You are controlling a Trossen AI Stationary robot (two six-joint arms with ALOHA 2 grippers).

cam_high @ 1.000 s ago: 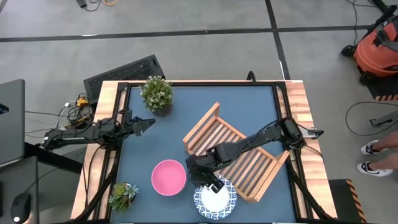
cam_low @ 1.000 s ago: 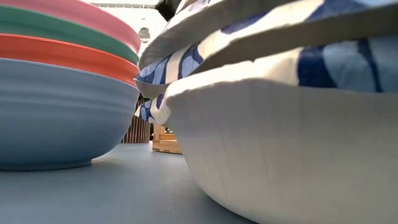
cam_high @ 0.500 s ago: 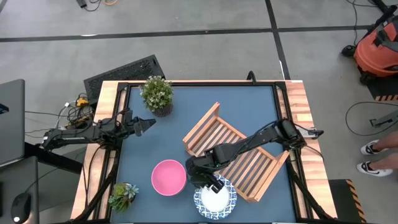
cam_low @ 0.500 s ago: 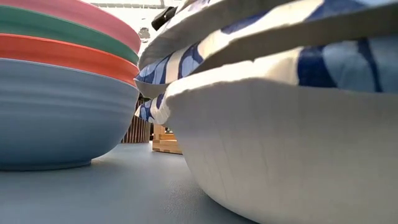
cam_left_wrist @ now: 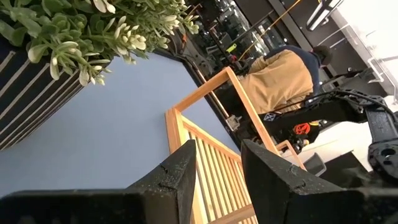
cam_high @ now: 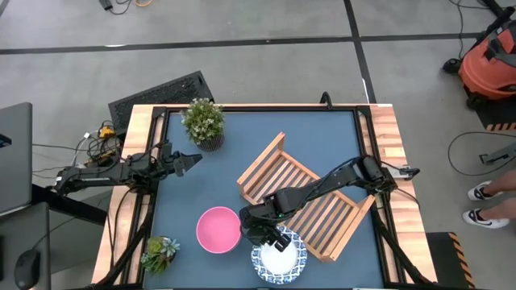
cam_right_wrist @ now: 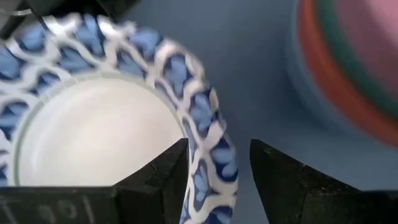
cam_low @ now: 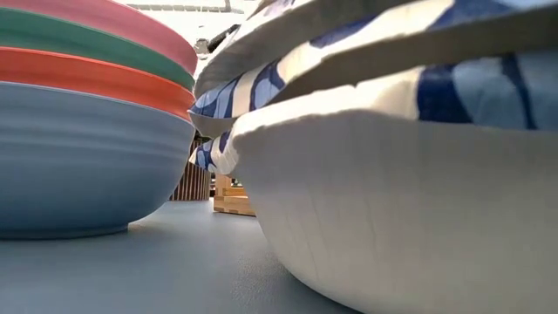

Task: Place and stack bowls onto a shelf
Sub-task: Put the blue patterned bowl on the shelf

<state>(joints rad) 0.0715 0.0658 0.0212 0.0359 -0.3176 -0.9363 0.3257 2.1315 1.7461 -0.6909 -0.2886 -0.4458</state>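
A stack of white bowls with blue patterned rims (cam_high: 280, 258) stands near the table's near edge; it fills the low view (cam_low: 392, 174). To its left stands a stack of pink, green, red and light-blue bowls (cam_high: 218, 229), also in the low view (cam_low: 87, 131). The light-wood slatted shelf (cam_high: 310, 205) lies slantwise on the table behind them. My right gripper (cam_high: 272, 239) is open above the left part of the top patterned bowl's rim (cam_right_wrist: 208, 134), one finger over the bowl's inside, one outside. My left gripper (cam_high: 193, 160) is open and empty at the table's left.
A potted plant with pale flowers (cam_high: 203, 121) stands at the far left, a smaller green plant (cam_high: 160, 252) at the near left corner. A wooden frame (cam_high: 379, 121) borders the blue table top. A person's feet (cam_high: 482, 205) show beyond the right edge.
My right gripper has gone down toward the patterned bowl's rim; in the low view its dark tip sinks lower behind the top bowl. The bowls and the shelf have kept still.
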